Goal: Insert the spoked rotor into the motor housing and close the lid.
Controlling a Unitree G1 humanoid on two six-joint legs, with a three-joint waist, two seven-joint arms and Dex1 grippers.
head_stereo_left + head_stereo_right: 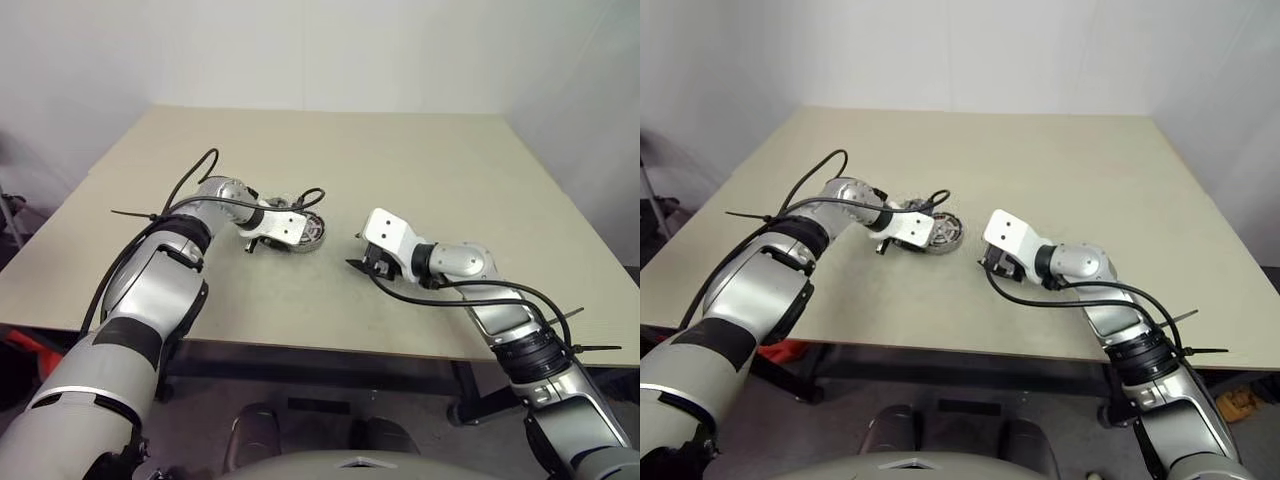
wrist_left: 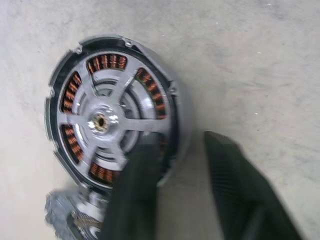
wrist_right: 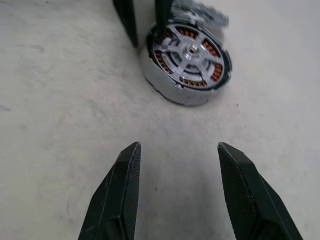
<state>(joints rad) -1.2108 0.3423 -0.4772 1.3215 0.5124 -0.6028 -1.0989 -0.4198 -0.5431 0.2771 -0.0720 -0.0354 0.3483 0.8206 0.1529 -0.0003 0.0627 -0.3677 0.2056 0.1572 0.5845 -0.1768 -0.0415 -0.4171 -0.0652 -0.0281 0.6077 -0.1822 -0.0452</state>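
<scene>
— So where did the motor housing (image 3: 187, 62) sit at that moment?

— Left of centre in the head views, flat on the beige table (image 1: 450, 170), with the spoked rotor (image 2: 107, 117) already seated inside it — silver spokes over the ring of copper windings.

— And the lid?

— A grey notched piece (image 2: 70, 220) lay just beside the housing, at the lower left of the left wrist frame. It was blurred, so I could not tell whether it touched the housing.

— What was the left claw (image 2: 190, 190) doing?

— It stood right at the housing. One finger (image 2: 135, 200) overlapped the rim from inside, the other (image 2: 240, 190) was outside the wall, with a gap between them. Whether they actually pinched the rim, I could not tell.

— The right claw (image 3: 175, 185)?

— Wide, holding nothing. Its two black fingers rose from the bottom of its own wrist view, bare table between them, and the housing lay well apart from them in the upper middle of that frame. In the head views it hovered right of the housing, near the centre of the picture.
</scene>
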